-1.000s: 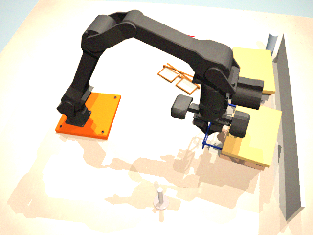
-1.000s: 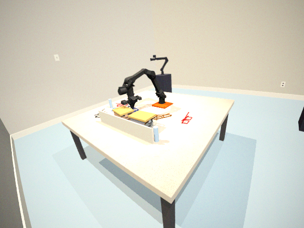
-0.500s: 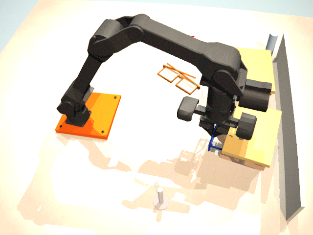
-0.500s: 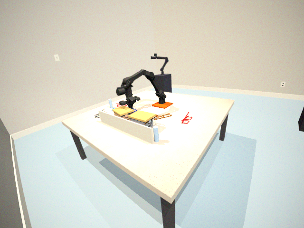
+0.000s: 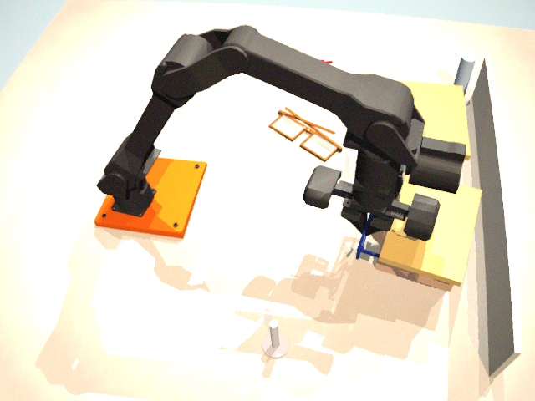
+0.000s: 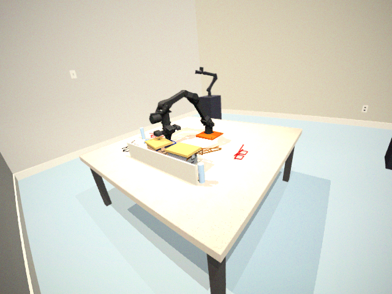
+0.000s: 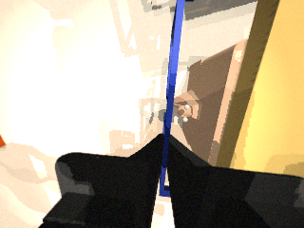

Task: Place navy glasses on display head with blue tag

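- Table, pale, rectangular top [image 5: 43, 129] [image 6: 190, 196] on dark legs: supports the arm and the display items.
- Robot arm, black, six-joint [image 5: 298, 68] [image 6: 172, 99]: arches over the table, wrist directed downward beside the heads.
- Barrier, long, upright, flat-sided [image 5: 492, 215] [image 6: 161, 161]: runs behind both heads.
- Boards, yellow, flat, rectangular: one [image 5: 453, 224] [image 6: 158, 143] [image 7: 280, 95] is above the tan head; the other [image 5: 440, 112] [image 6: 183, 149] is above the grey head.
- Base plate, orange, square-cornered [image 5: 190, 185] [image 6: 217, 134] [image 7: 1, 142]: carries the arm's foot; bolts visible at its corners.
- Display heads: tan head [image 7: 209, 81], with its nose toward the navy frame; grey head [image 6: 192, 158], alongside it. The tag colour cannot be read on either.
- Parallel-jaw gripper, black [image 5: 368, 233] [image 6: 168, 139] [image 7: 163, 138]: fingers clamped on the navy glasses, tips pointing down.
- Glasses, navy, thin-framed [image 5: 364, 237] [image 6: 173, 143] [image 7: 172, 81]: located in the fingers, at the face side of the tan head. Contact at the nose and temple seating at the ears cannot be confirmed.
- Glasses, orange, rectangular-lensed [image 5: 308, 130] [image 6: 210, 149]: near the grey head, on the arm's side.
- Cylinder, light blue, upright [image 5: 464, 71] [image 6: 201, 173]: at one end of the barrier.
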You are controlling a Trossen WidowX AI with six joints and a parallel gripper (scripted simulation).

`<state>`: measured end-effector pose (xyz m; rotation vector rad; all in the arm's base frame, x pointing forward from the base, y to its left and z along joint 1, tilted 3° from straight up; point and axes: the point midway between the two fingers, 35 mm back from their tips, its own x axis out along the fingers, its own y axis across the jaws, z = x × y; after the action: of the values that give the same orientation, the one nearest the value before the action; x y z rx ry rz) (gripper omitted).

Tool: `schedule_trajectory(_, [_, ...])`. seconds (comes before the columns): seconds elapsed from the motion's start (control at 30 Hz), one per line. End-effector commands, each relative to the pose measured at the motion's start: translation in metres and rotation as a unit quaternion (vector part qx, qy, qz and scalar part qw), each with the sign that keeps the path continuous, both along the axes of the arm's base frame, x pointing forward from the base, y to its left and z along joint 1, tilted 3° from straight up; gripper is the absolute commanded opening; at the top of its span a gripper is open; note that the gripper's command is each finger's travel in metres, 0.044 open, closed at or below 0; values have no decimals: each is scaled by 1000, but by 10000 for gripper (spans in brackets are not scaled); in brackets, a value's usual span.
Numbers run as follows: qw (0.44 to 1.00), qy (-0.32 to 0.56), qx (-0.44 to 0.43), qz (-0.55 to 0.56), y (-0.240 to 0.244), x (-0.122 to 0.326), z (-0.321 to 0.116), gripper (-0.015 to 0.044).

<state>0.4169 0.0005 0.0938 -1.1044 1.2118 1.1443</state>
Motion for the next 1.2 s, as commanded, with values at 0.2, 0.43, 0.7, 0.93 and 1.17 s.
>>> schedule_trajectory(0.2, [1000, 0, -3, 3, -1, 0, -1, 0])
schedule_trajectory(0.43, [1000, 0, -3, 3, -1, 0, -1, 0])
schedule_trajectory(0.7, [1000, 0, -3, 3, -1, 0, -1, 0])
schedule_trajectory(0.93, [1000, 0, -3, 3, -1, 0, -1, 0])
schedule_trajectory(1.17, [1000, 0, -3, 3, -1, 0, -1, 0])
